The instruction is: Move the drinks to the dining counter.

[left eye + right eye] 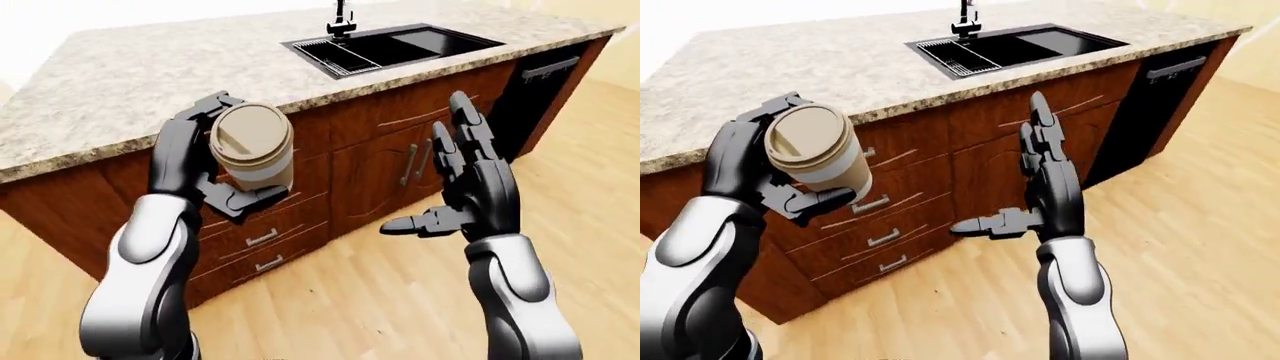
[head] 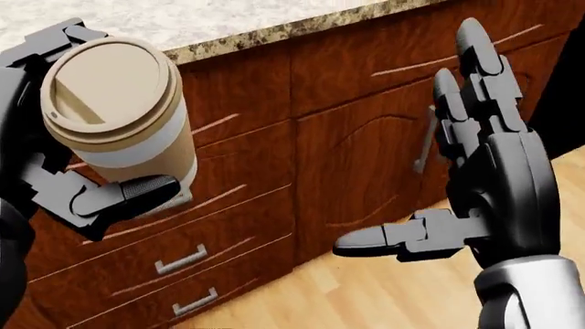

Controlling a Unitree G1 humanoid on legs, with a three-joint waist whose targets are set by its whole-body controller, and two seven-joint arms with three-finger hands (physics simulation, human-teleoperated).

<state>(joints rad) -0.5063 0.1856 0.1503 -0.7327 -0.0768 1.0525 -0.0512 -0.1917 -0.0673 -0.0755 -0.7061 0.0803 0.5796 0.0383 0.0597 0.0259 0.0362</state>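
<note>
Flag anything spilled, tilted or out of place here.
Nothing spilled. The tan lidded paper coffee cup leans slightly in the left hand, lid on. The right hand is open and holds nothing. The speckled granite counter and black sink look orderly.

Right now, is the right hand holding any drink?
No, the right hand is open with fingers spread, while the left hand grips the coffee cup.
</note>
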